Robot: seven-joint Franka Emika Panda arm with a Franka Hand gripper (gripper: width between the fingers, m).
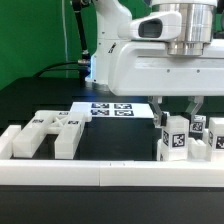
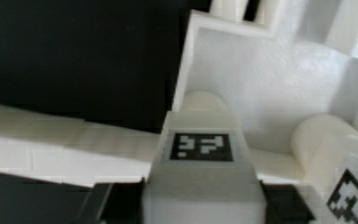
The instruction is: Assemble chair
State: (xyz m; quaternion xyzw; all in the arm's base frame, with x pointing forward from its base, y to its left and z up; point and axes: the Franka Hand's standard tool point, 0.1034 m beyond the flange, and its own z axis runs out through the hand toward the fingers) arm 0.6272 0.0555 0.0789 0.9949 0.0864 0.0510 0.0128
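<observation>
My gripper point(image 1: 178, 112) hangs low at the exterior view's right, over a cluster of upright white chair parts with black-and-white tags. It is shut on one of them, a tagged white block point(image 1: 175, 138). In the wrist view that block point(image 2: 201, 150) fills the gap between my dark fingers point(image 2: 115, 200), tag facing the camera, and my gripper point(image 2: 197, 206) presses it from both sides. Two more tagged parts point(image 1: 198, 130) point(image 1: 217, 136) stand right beside it. A wide, slotted white chair part point(image 1: 50, 132) lies at the exterior view's left.
A long white border rail point(image 1: 100, 172) runs along the front, with a short rail end point(image 1: 8, 142) at the left. The marker board point(image 1: 112, 108) lies flat on the black table behind the parts. A neighbouring tagged part point(image 2: 357, 185) sits close to the held block.
</observation>
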